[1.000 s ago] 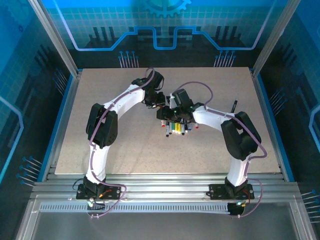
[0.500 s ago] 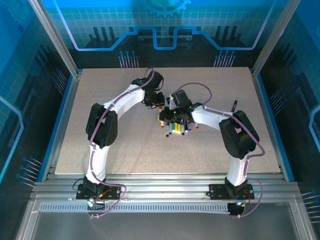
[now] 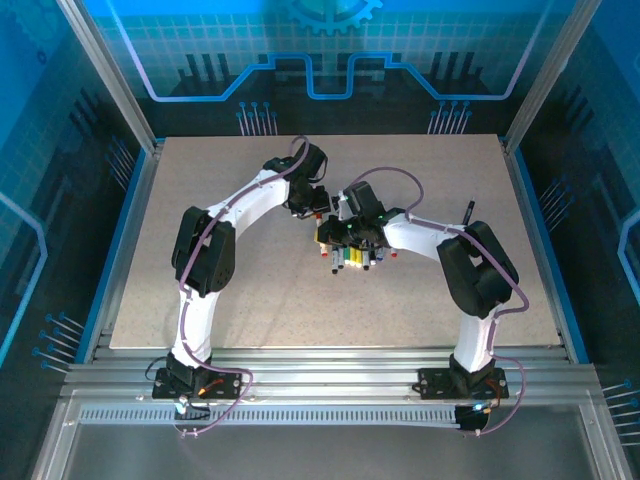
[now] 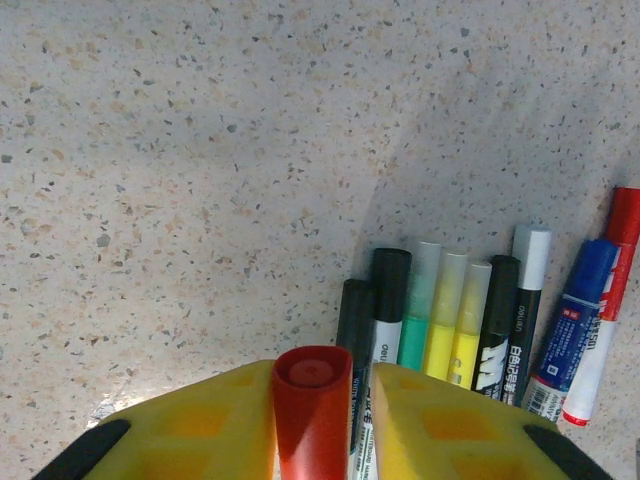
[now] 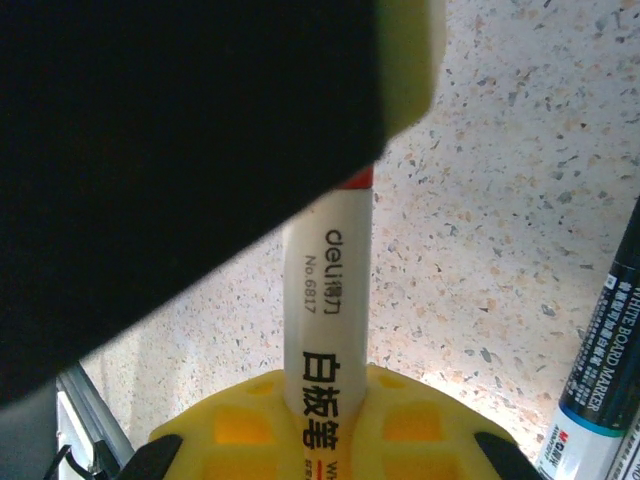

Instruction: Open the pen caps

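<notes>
A red pen cap [image 4: 311,400] stands between the yellow fingers of my left gripper [image 4: 320,385]. It rests against the left pad, and a thin gap shows at the right pad, so the jaws are slightly open. My right gripper [image 5: 325,385] is shut on this pen's white barrel [image 5: 330,290]. A red band [image 5: 358,180] shows where the barrel runs under the dark left gripper. In the top view both grippers, left [image 3: 318,212] and right [image 3: 338,230], meet above mid-table. A row of capped pens [image 4: 445,320] lies below them on the table [image 3: 250,290].
The pen row [image 3: 350,258] lies just in front of the grippers, and one black-and-teal marker [image 5: 600,350] lies close to the right gripper. A dark pen-like thing [image 3: 468,212] rests near the right arm's elbow. Aluminium rails border the table.
My right gripper has closed on the white barrel. The left jaws have loosened around the red cap.
</notes>
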